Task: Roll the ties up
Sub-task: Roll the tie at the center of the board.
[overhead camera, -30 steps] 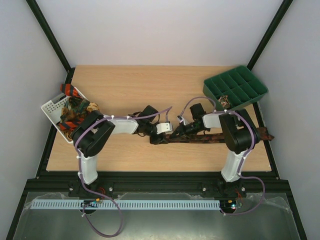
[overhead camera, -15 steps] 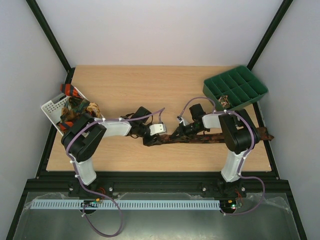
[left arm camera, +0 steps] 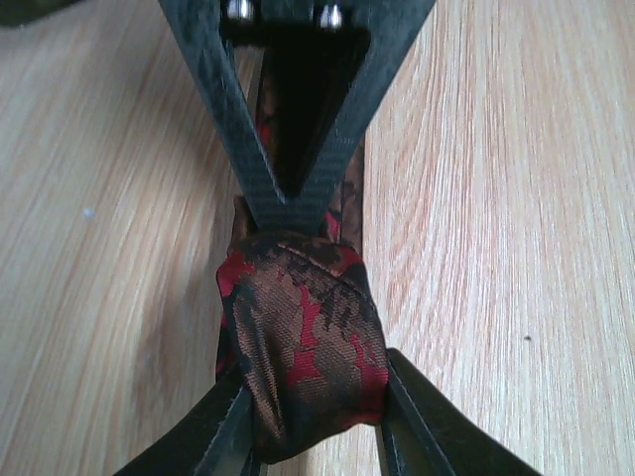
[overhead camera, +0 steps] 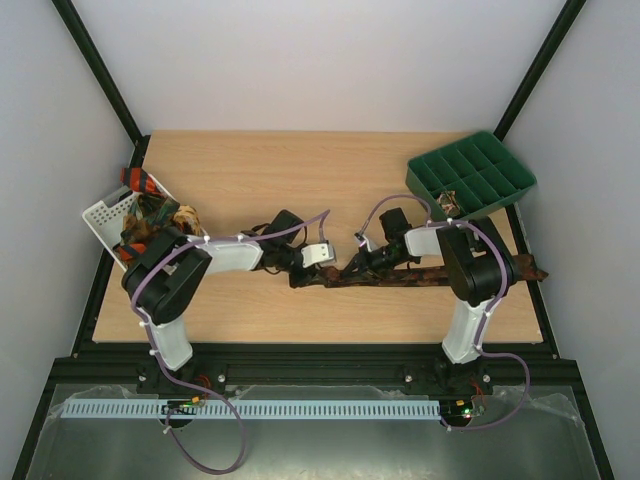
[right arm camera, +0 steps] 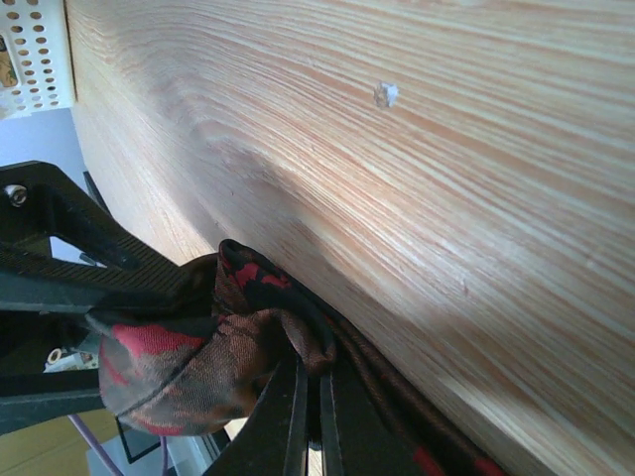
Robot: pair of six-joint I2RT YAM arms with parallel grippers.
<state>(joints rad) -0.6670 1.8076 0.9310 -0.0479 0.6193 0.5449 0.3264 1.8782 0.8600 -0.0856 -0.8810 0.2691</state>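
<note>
L gripper (left arm camera: pixel 316 421) clamps the rolled end of the brown tie (left arm camera: pixel 303 337) btwn both fingers, mid-table. R gripper (right arm camera: pixel 316 382) is closed w/ tips against the roll; can't tell if pinching. Farther back: other ties (overhead camera: pixel 150 215) in white basket (overhead camera: pixel 100 215) left, green tray (overhead camera: pixel 418 180) right.

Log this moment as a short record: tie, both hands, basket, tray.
tie: dark brown tie stretched across the table, one end rolled up
left hand: left hand closed around the rolled end, a finger on each side
right hand: right hand shut, tips at the roll; whether it pinches fabric is unclear
basket: white basket at the table's left edge, other ties piled in it
tray: green tray at the far right corner
</note>
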